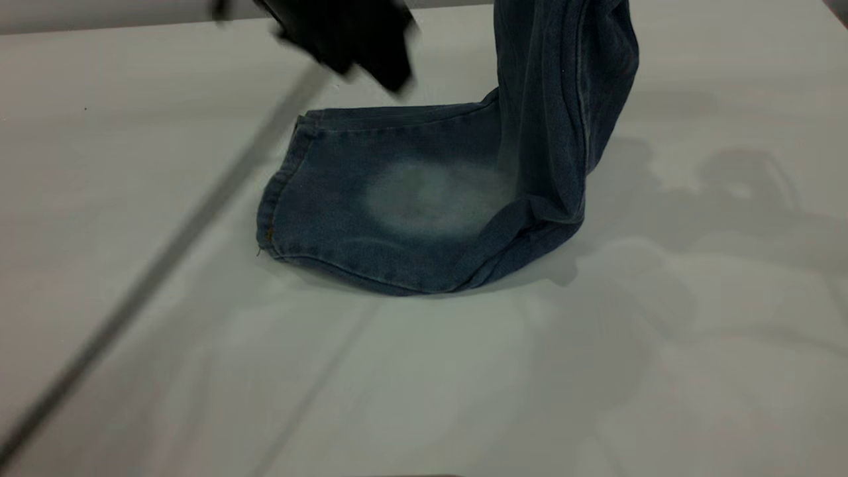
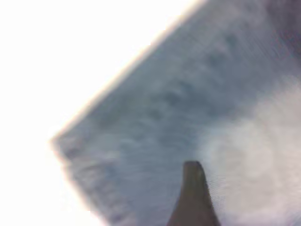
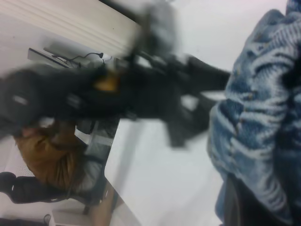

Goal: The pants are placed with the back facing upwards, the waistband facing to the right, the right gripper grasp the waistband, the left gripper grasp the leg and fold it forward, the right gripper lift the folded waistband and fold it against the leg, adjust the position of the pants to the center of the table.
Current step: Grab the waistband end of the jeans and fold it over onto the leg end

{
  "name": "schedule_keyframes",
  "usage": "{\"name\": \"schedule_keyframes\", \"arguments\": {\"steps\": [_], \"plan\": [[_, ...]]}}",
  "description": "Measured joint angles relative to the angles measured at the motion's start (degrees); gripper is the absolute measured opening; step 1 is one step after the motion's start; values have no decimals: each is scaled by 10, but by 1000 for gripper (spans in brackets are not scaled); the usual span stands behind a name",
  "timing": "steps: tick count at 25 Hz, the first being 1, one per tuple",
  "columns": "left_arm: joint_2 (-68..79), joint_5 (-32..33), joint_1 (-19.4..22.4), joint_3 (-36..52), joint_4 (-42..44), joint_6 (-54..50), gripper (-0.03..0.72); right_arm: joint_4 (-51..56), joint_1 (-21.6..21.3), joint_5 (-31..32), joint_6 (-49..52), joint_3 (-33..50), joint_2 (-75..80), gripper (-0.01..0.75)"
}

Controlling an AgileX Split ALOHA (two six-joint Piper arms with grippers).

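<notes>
The left gripper [image 1: 344, 40] is a black, angular shape smeared by motion, hanging above the far left part of the table [image 1: 132, 199], over the far edge of the flat denim. Its jaws are apart. In the left wrist view one dark, rounded fingertip [image 2: 194, 188] shows over the cloth; whether it touches is unclear. In the right wrist view the left arm [image 3: 117, 94] stretches across as a long black blur.

The right gripper is out of the exterior view, above its top edge. In the right wrist view only a dark part [image 3: 244, 207] shows below bunched denim, which is gathered into tight ridges against it. It grips the cloth, which hangs from up there.

The pants [image 1: 424, 205] are soft blue denim with a pale, faded oval patch. One part lies flat near the table's middle, its stitched hem at the left end and its long axis running left to right. At the right end the cloth bends sharply and rises as a narrow, creased column [image 1: 563, 86] that leaves the top of the exterior view. The fold at its foot rests on the table.

The table is smooth, plain and pale grey, with soft shadows and a dark diagonal line across its left side.
</notes>
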Motion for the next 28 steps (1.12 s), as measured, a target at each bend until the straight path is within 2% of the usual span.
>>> {"name": "schedule_keyframes", "arguments": {"steps": [3,6,11,14,20,24,26,28], "plan": [[-71,18,39,1,1,0,496,1,26,-30,-1,0,0,69],[-141,31,62,1,3,0,496,17,84,-99,-7,0,0,69],[-236,41,66,1,3,0,496,56,190,-258,-69,-16,4,69],[-268,56,66,1,-11,0,496,63,240,-331,-82,-41,21,69],[-283,94,66,2,-25,0,496,64,310,-350,-84,-103,94,71],[-283,119,66,4,-41,0,496,64,338,-351,-88,-155,151,85],[-283,135,66,4,-50,0,496,64,340,-356,-89,-176,177,120],[-283,152,66,4,-52,0,496,65,340,-365,-82,-193,200,188]]}}
